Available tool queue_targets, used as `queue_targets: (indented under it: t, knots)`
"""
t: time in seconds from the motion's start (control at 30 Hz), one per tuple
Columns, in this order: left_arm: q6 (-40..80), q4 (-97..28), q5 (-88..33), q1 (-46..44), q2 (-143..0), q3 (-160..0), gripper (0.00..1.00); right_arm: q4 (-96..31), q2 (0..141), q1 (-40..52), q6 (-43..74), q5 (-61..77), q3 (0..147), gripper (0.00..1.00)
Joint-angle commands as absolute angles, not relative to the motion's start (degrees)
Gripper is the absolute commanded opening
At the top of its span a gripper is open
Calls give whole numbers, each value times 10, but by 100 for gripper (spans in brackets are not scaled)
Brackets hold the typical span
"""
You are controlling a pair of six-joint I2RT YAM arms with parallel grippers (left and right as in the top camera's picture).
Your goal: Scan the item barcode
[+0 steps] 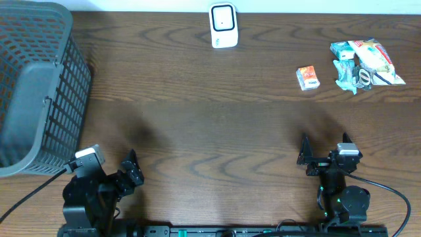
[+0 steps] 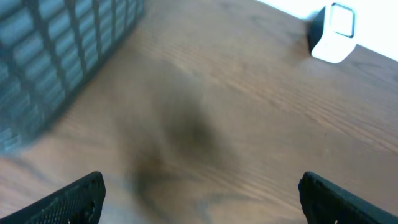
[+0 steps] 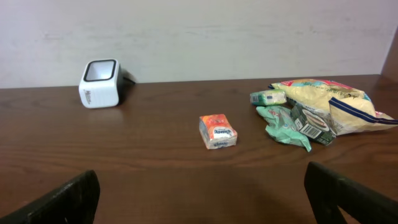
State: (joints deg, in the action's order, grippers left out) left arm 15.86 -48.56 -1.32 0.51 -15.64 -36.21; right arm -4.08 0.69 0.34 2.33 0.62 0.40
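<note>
Both pincers, L & R, spread wide, empty; scanner at far edge.

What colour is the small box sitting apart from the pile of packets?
Orange small box, with a white label; the right wrist view shows it best.

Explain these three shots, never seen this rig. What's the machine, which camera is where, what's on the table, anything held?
Two small robot arms sit at the near edge of a wooden table. One picture looks down from above; the other two come from a camera on each wrist, with dark fingertips in the bottom corners. The left pincer and the right pincer are both open and hold nothing. On the table: a white barcode scanner at the far edge, a small orange box, a pile of snack packets at far right, and a grey basket on the left.
</note>
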Motion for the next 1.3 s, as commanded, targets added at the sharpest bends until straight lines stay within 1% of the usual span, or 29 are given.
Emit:
queue_targets:
  t: [0.0,0.2,0.37,0.53,0.87,1.27]
  knots:
    - [94,-462,-11,2,-127,-337,97,-44,3,5,16,6,3,99]
    - [90,-390,-17,2,-78,-264,98,-44,3,5,16,5,3,99]
    - [25,-286,-85,2,-34,-193,97,-44,3,5,16,5,3,99]
    - [25,-223,-84,3,-2,-145,97,-44,3,5,16,5,3,99]
    - [26,-57,-84,3,-1,-74,97,-44,3,5,16,6,3,99]
    - [37,61,-84,2,-1,-6,98,-44,3,5,17,5,3,99]
